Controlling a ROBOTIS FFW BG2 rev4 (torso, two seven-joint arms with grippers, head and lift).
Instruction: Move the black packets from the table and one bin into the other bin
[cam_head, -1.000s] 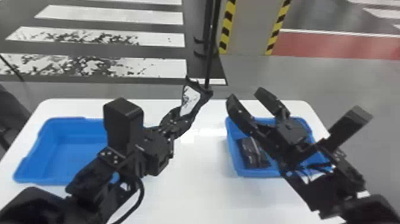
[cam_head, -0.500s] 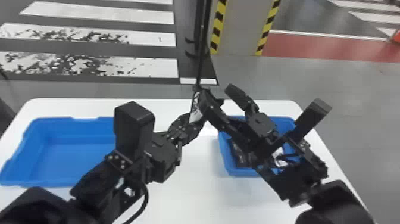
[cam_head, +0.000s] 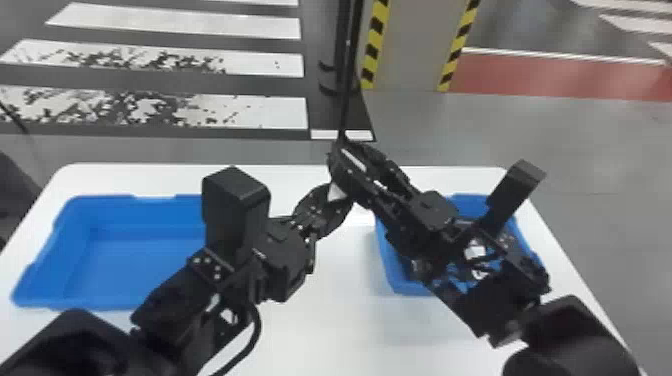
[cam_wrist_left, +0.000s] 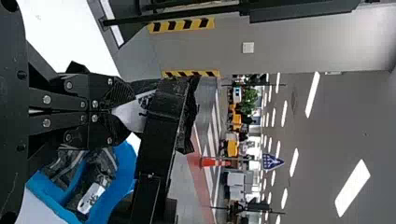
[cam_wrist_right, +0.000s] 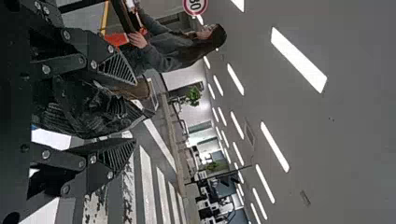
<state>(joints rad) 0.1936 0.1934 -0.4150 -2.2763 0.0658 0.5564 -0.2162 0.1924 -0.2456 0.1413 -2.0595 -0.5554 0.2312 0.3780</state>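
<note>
Handover, twelve o'clock: my left end effector clamps the packet; right one apart around it. Next: close right.

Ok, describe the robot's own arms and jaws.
Both are black. The left arm has jointed segments, a boxy block and a looping black cable; the right arm carries a block too. The jaws have round silver-coloured screw heads, and the right arm's taper into triangular tips with ribbed sides.
</note>
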